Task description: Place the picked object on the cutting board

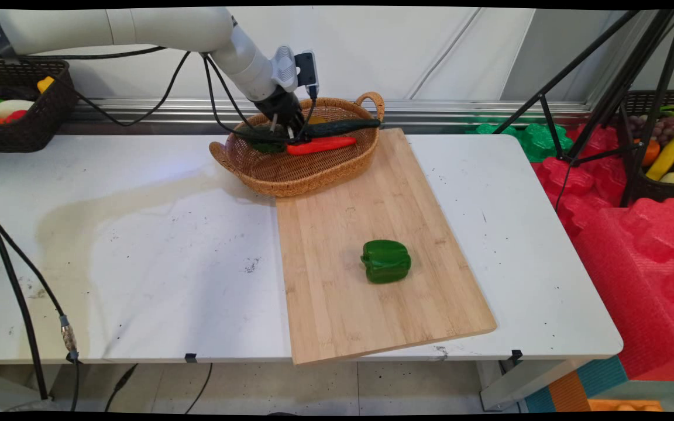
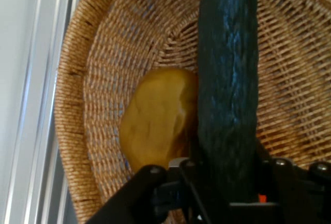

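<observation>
While end effector grips one cucumber, one basket

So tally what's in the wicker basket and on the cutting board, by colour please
Green: 3, cucumber, one under the gripper in the basket, bell pepper on the cutting board
Red: 1, long pepper
Yellow: 1, potato-like piece
Total: 5

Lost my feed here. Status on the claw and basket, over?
Claw down in wicker basket, shut on dark cucumber. Yellow potato touching cucumber. Red pepper alongside.
</observation>
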`<state>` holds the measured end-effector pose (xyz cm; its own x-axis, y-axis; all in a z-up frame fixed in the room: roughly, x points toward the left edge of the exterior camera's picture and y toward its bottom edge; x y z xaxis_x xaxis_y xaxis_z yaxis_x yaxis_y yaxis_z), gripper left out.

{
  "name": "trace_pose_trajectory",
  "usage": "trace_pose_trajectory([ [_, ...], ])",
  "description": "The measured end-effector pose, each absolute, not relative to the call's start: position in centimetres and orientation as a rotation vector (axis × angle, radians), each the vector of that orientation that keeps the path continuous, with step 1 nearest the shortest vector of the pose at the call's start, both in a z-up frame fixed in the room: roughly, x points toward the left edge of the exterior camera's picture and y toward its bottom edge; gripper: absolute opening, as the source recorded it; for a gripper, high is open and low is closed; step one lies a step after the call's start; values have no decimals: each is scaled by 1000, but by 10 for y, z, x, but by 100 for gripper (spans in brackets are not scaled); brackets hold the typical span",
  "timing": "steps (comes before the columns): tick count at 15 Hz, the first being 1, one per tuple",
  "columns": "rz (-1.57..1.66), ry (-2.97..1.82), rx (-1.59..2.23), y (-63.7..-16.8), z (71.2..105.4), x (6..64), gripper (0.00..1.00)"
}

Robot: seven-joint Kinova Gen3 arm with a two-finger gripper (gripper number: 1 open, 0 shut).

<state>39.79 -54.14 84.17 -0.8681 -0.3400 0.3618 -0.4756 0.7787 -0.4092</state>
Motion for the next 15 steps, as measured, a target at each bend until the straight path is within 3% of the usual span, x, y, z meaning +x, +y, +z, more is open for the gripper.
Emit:
trace_pose_trajectory([
  [3,760,-2684,647,-540,849,398,0],
  [8,858,-2615,640,-521,892,398,0],
  [15,862,-2517,430,-450,969,364,0],
])
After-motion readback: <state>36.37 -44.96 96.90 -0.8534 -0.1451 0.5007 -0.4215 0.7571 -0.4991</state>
